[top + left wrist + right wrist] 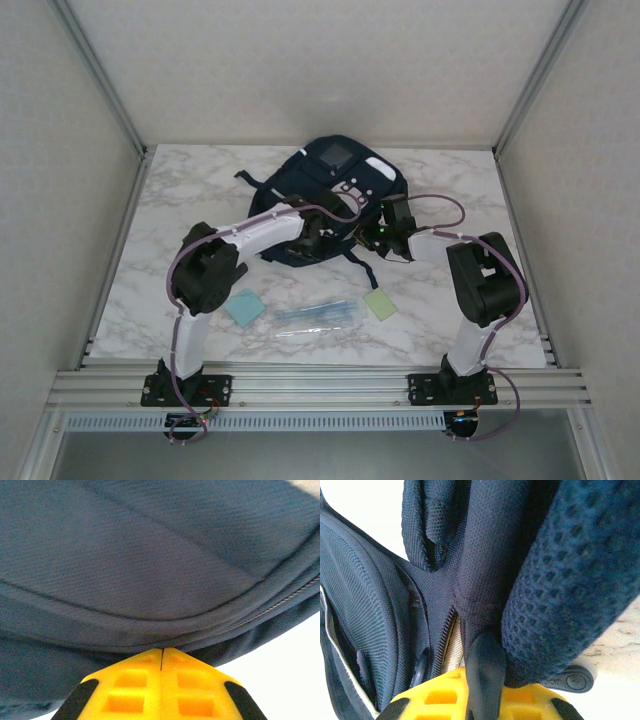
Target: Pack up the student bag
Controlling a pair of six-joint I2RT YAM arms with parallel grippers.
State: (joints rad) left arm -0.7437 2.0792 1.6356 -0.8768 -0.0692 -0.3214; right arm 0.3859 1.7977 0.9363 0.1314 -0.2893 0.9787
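The student bag [338, 190], dark navy with a grey square patch and white patches, lies flat at the back middle of the marble table. My left gripper [161, 652] is shut, its yellow fingers pressed together with nothing visible between them; the tips touch the bag's navy fabric [150, 570] just under a piped seam. From above, the left gripper [318, 235] sits at the bag's near edge. My right gripper [485, 675] is shut on a dark fold of the bag's fabric [485, 600], beside an open zipper [445, 635] and a padded mesh strap [560, 580]. It is at the bag's near right corner [385, 232].
On the table in front of the bag lie a light blue square pad [244, 307], a clear pouch of pens [315, 315] and a pale green square pad [380, 303]. Frame posts and white walls enclose the table on three sides.
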